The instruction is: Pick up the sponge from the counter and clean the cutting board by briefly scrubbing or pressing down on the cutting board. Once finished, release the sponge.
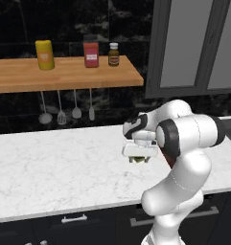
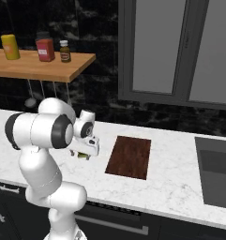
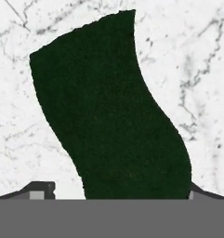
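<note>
- The fingers [image 3: 41, 188] are spread wide, one at each side of the sponge [image 3: 108, 111]. A gap is seen between one finger and the sponge, so nothing is being held.
- The sponge is seen on the white desk [image 1: 50, 167], right under the hand. It looks bent and squashed out of shape.
- The cutting board [image 2: 129, 157] is lying flat on the desk, near the sponge but not touching it.
- The sponge sits closer to one finger than the other. If the fingers are shut now, it could be pushed sideways or pinched at its edge and dropped.
- If the hand is lifted, the soft sponge could be dragged by the finger next to it.
- The board cannot be called clean if the sponge is never pressed on it.
</note>
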